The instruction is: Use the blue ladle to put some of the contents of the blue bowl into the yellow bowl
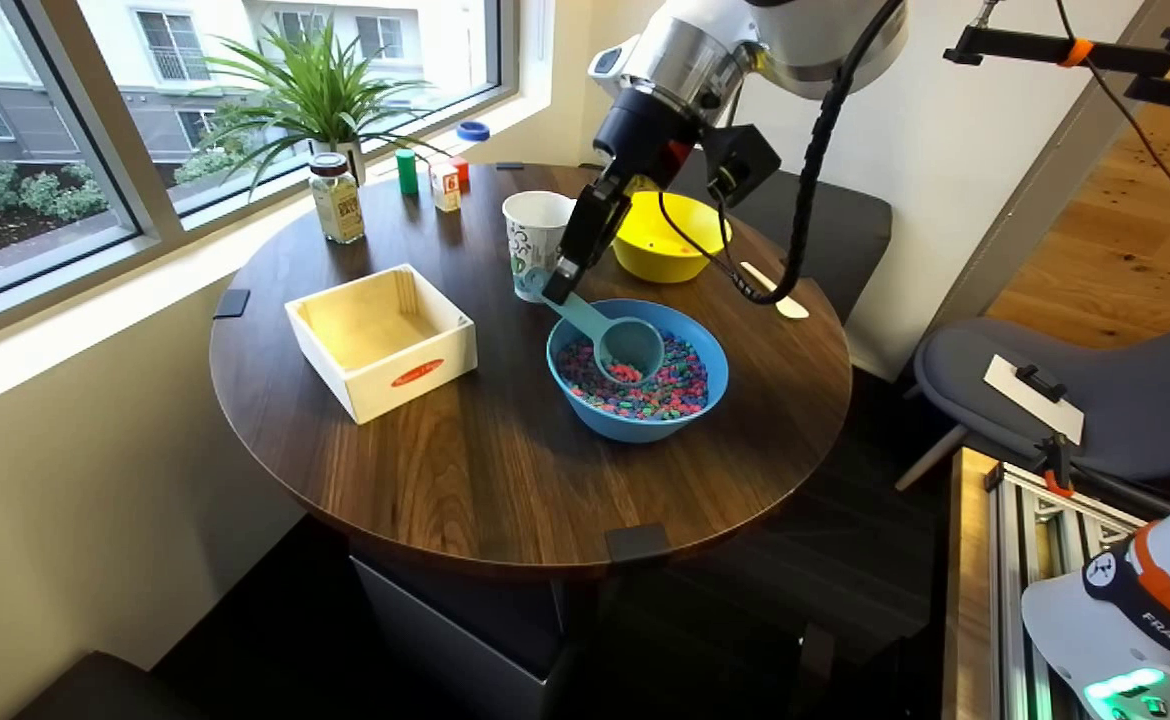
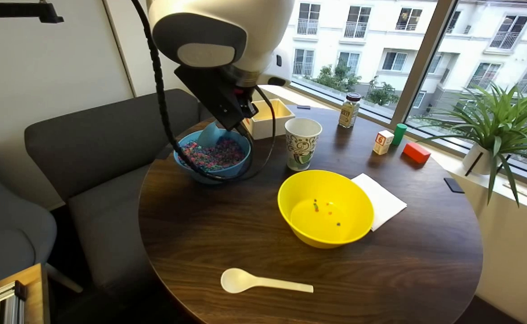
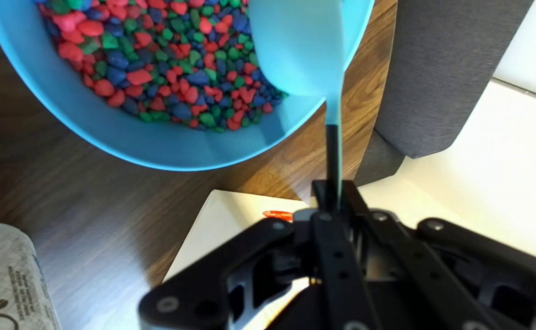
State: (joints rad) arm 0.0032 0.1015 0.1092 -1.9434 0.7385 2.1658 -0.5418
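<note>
the claw (image 3: 334,190) grips the blue ladle (image 1: 605,333) — contents (image 1: 625,373) in its cup — over the blue bowl (image 1: 635,431).

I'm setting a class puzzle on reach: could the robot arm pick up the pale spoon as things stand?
Probably not yet: its gripper is closed on the blue ladle, which would likely need putting down first. The pale spoon itself lies uncovered.
</note>
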